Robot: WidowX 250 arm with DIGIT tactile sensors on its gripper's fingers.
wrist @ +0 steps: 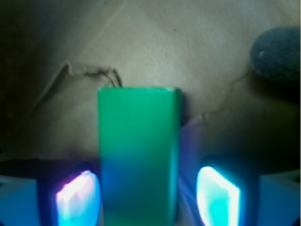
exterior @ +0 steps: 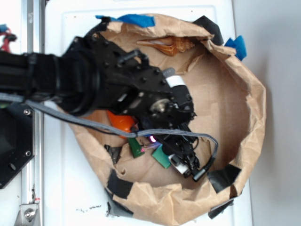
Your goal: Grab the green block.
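Glowing at the bottom corners of the wrist view, the two fingertips [wrist: 77,197] of the gripper [wrist: 148,197] stand apart on either side of the green block [wrist: 138,150], open and not yet pressing it. Moving left to right: the left pad sits just beside the slab's left face, the slab fills the middle, and a clearer gap shows before the right pad. Beyond, on the crumpled brown paper [wrist: 155,42], a grey rounded object [wrist: 277,52] lies at the upper right, too blurred to name. From the exterior view the black arm [exterior: 94,80] covers much of the paper-lined bin [exterior: 254,108], with an orange toy [exterior: 120,123] just beside it.

Judging from this, the uneven gaps could let one pad touch first and push the smooth slab sideways or twist it free, and the loose paper may let it slide.
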